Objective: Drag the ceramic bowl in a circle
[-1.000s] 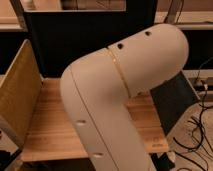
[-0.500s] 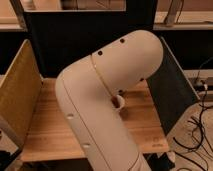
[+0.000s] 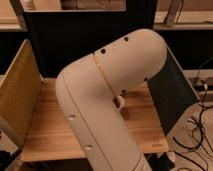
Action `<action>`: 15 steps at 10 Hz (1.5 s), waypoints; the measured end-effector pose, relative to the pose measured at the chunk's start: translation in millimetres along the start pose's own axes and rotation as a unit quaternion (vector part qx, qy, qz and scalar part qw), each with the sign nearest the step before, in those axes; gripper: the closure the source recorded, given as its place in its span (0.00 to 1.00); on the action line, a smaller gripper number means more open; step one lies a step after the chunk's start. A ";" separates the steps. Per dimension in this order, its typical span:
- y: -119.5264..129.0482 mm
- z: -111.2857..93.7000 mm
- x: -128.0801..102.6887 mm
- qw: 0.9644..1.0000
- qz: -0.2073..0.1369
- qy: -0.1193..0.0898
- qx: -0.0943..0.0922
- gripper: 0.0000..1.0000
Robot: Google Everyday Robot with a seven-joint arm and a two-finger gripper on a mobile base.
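The white arm [image 3: 95, 105] fills my view, elbow bent over the wooden table [image 3: 50, 135]. The gripper is hidden behind it.

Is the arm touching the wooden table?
Cannot tell. Camera view: the arm covers the middle of the table, hiding any contact or gap; the gripper is out of view, likely behind it.

no legible txt, no labels, no nos. visible

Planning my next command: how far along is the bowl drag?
Done: nothing visible; part of the ceramic bowl shows on the wooden table. In hand: the arm bends across the view, and the gripper is out of sight, probably behind it. Left: apparently reaching the bowl and dragging the full circle.
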 end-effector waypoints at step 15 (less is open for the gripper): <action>33.5 110.1 39.8 0.984 -0.107 0.137 -0.041 0.20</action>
